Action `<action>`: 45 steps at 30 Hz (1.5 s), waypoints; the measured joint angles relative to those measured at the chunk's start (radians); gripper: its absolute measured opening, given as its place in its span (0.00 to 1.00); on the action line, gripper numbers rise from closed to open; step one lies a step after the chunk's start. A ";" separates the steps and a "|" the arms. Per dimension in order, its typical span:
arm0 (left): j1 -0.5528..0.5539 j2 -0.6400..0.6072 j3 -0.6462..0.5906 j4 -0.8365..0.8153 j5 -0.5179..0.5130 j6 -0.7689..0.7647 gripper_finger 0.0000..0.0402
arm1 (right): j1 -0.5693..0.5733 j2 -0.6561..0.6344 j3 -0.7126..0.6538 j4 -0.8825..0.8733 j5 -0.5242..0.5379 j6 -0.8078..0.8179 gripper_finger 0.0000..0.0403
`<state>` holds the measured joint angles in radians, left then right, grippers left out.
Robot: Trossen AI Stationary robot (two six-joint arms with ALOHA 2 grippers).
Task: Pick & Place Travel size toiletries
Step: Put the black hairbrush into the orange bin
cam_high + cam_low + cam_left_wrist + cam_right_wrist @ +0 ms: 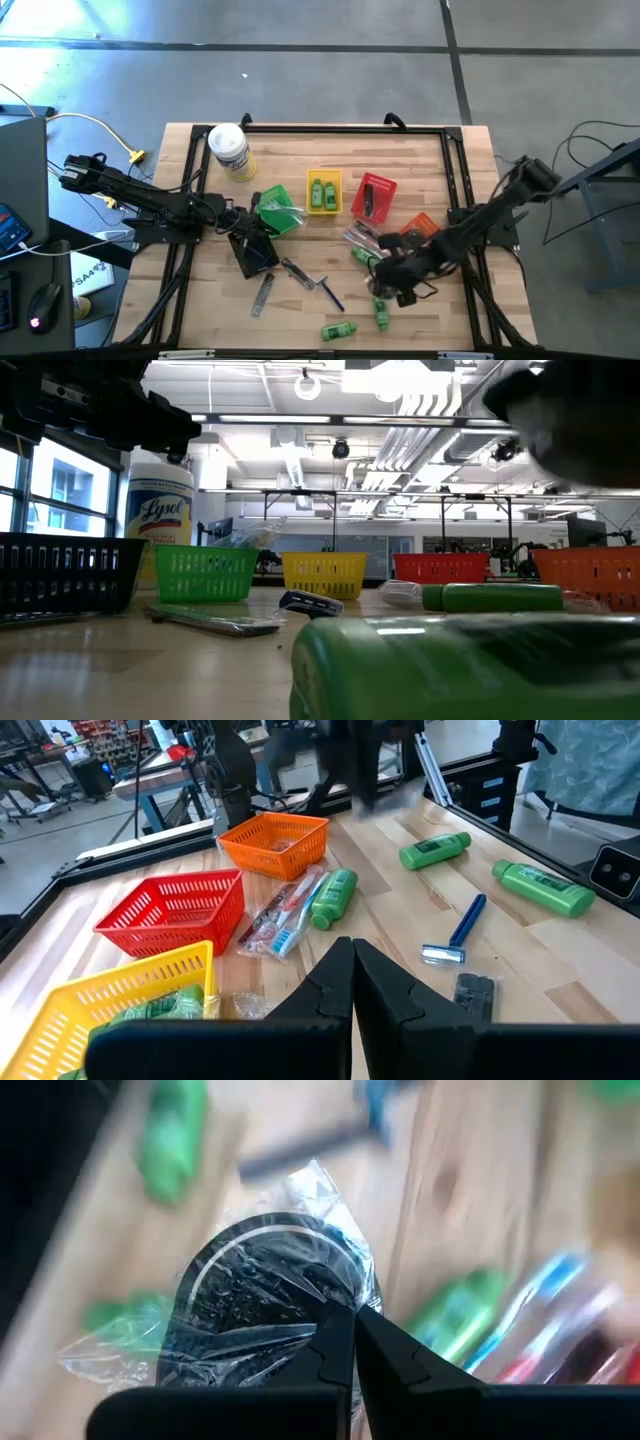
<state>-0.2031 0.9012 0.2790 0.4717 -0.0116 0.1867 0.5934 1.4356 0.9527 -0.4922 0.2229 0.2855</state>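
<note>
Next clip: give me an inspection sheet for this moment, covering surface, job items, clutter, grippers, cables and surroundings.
Surface: wooden table, black frame around it.
Job's things: green bottles near the front edge; blue razor; wrapped toothbrushes beside the orange basket; round black piece in clear wrap.
Clutter: green basket, yellow basket, red basket, black basket; Lysol canister.
Grippers: left gripper shut, empty, over the black basket area; right gripper shut on the wrapped piece's plastic.
Cables: yellow cable left of the table.
Surroundings: workshop benches behind; no person seen.
</note>
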 joint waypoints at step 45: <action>0.000 0.000 0.000 -0.011 0.000 0.019 0.00 | 0.008 -0.967 -0.539 0.233 0.274 -0.055 0.01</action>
<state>-0.2031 0.9012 0.2790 0.4606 -0.0116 0.2054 0.6018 0.4681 0.4135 -0.2592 0.4971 0.2309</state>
